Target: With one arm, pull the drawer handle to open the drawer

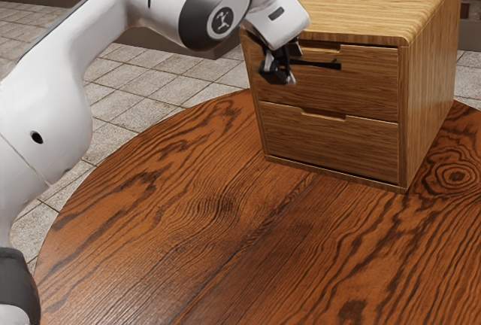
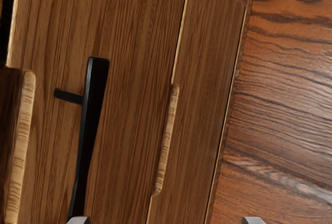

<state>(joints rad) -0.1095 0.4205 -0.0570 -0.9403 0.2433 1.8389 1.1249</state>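
Claw point(image 1: 278, 69) sits at the front of the top drawer point(image 1: 338, 88), right at the end of the black handle point(image 1: 319, 63) that lies toward the exterior view's left. Handle is a thin bar, level, standing off the drawer front on a short post. It runs from the claw toward the exterior view's right.

Claw is spread, not clenched. In the wrist view two pale fingertips point(image 2: 78, 220) show far apart at the edge. The handle point(image 2: 88, 136) runs down to one of them, w/ the other well off to the side over the table top. So the bar is at or against one finger only, w/ no grip from both sides. Can't tell if that finger actually touches the bar.

Top drawer front looks about flush w/ the cabinet point(image 1: 376, 1) frame, w/ a dark slot just above it. Can't tell if it's out at all. Lower drawer point(image 1: 331, 144) is under it, w/ a small wooden lip point(image 2: 166, 141) along its upper edge.

Cabinet is light wood and stands upright on the round dark-wood table point(image 1: 225, 250), toward the far side and the exterior view's right. The white arm point(image 1: 90, 62) comes in from the exterior view's left, w/ the wrist angled down to the drawer front. Grey tiled floor point(image 1: 143, 84) shows beyond the table edge.
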